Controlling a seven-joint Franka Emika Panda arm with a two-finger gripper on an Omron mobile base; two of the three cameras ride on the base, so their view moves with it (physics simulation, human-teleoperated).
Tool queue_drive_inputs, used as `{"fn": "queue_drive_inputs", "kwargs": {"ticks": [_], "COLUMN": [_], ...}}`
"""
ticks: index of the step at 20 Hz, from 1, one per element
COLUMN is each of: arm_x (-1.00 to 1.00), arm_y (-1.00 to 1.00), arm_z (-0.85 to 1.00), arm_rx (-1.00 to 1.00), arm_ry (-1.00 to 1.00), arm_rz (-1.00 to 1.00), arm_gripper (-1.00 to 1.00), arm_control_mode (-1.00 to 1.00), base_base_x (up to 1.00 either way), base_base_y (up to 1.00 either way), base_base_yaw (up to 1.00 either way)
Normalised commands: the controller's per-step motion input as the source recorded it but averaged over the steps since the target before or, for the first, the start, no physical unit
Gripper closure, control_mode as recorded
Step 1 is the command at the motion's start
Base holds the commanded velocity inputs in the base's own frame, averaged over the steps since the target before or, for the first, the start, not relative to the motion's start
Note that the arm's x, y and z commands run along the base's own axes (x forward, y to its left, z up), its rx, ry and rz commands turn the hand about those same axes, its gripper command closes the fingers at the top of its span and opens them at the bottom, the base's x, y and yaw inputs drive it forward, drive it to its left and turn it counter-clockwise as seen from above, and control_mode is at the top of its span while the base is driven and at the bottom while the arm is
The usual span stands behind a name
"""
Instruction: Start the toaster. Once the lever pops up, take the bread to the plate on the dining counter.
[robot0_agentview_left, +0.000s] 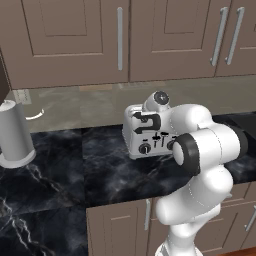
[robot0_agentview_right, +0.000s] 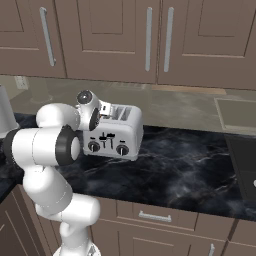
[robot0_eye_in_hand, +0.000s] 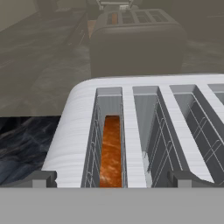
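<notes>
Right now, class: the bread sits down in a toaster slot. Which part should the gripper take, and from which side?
Grip the bread by its top crust edge, coming straight down from above. It stands on edge in the toaster's end slot, walled in on both faces, so only the top is reachable. The open gripper should probably straddle its thin faces.

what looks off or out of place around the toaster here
Nothing stands out. The toaster sits upright on the counter, bread seated straight in its end slot, paper towel roll upright, no spills.
</notes>
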Motion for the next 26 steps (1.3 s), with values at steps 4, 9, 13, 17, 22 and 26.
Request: {"fn": "queue_drive_inputs", "kwargs": {"ticks": [4, 9, 13, 17, 22, 26], "arm_x": [0.0, 0.0, 0.0, 0.0, 0.0, 0.0], "arm_y": [0.0, 0.0, 0.0, 0.0, 0.0, 0.0], "arm_z": [0.0, 0.0, 0.0, 0.0, 0.0, 0.0], "arm_rx": [0.0, 0.0, 0.0, 0.0, 0.0, 0.0], "arm_ry": [0.0, 0.0, 0.0, 0.0, 0.0, 0.0], "arm_rz": [0.0, 0.0, 0.0, 0.0, 0.0, 0.0], "arm_gripper": [-1.0, -1.0, -1.0, -1.0, -1.0, -1.0], "arm_control_mode": [-1.0, -1.0, -1.0, -1.0, -1.0, -1.0], "base_base_x": [0.0, 0.0, 0.0, 0.0, 0.0, 0.0], "base_base_y": [0.0, 0.0, 0.0, 0.0, 0.0, 0.0], "base_base_yaw": [0.0, 0.0, 0.0, 0.0, 0.0, 0.0]}}
